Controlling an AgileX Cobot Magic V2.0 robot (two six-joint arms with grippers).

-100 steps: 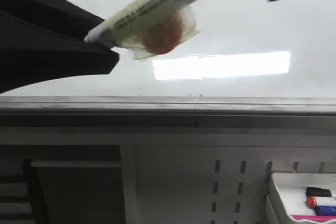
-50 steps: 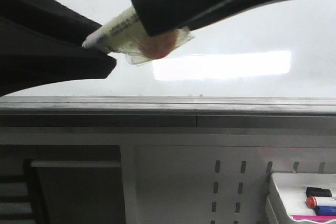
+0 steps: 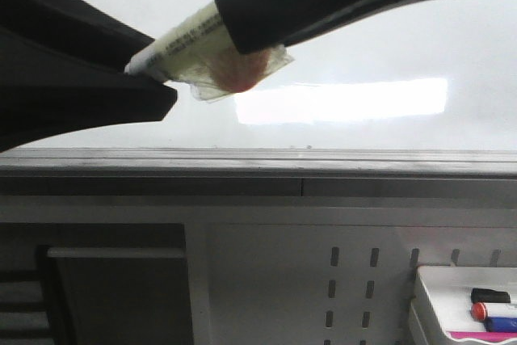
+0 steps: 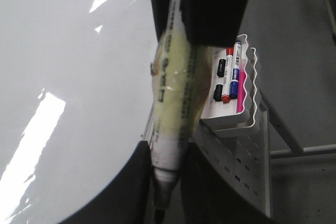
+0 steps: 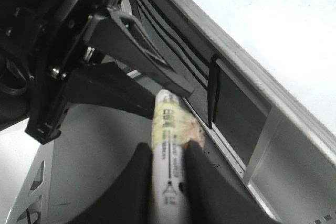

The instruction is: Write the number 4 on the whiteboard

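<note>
A white marker (image 3: 182, 42) wrapped in yellowish tape with a reddish blob is held in the air in front of the whiteboard (image 3: 388, 54). My left gripper (image 3: 149, 70) is shut on its nib end; in the left wrist view the marker (image 4: 170, 114) sits between the left gripper's (image 4: 165, 150) fingers, nib uncapped. My right gripper (image 3: 242, 22) comes from the upper right and is shut on the marker's body; the right wrist view shows the marker (image 5: 168, 129) clamped in that gripper (image 5: 167, 148). No number 4 shows on the board.
The whiteboard's grey edge rail (image 3: 323, 163) runs across the front view. A small white tray (image 3: 428, 280) with several markers (image 3: 493, 311) hangs at the lower right on a perforated panel (image 3: 347, 288). The tray also shows in the left wrist view (image 4: 247, 114).
My right gripper has moved down and left along the marker, from its far end to its middle, and closed on it. The left gripper and marker have barely shifted.
</note>
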